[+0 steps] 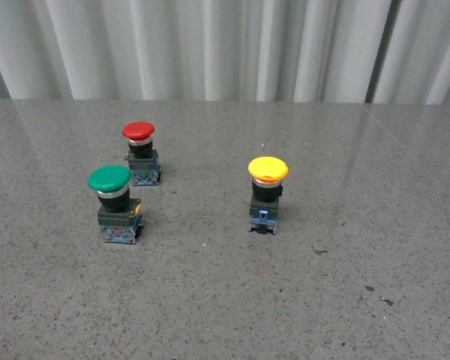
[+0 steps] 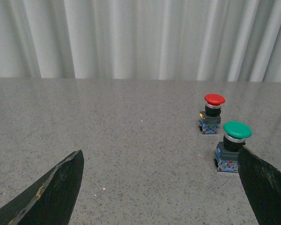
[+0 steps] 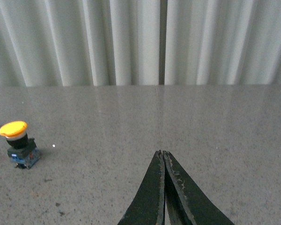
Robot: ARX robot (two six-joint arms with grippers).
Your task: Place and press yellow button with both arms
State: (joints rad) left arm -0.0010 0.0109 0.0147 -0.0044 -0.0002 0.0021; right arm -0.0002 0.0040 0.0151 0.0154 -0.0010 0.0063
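The yellow button (image 1: 268, 194) stands upright on the grey stone table, right of centre in the front view, with a round yellow cap over a black collar and dark base. No arm shows in the front view. The right wrist view has the yellow button (image 3: 18, 143) far off to one side of my right gripper (image 3: 162, 153), which is shut with its black fingers pressed together and nothing between them. My left gripper (image 2: 160, 154) is open, its two black fingers (image 2: 61, 187) spread wide above bare table; the yellow button is out of that view.
A green-capped switch (image 1: 115, 204) and a red-capped switch (image 1: 141, 153) stand on the table's left side. The green switch (image 2: 232, 146) sits close to one left finger; the red one (image 2: 211, 113) lies beyond. White pleated curtains (image 1: 225, 45) close off the table's far edge.
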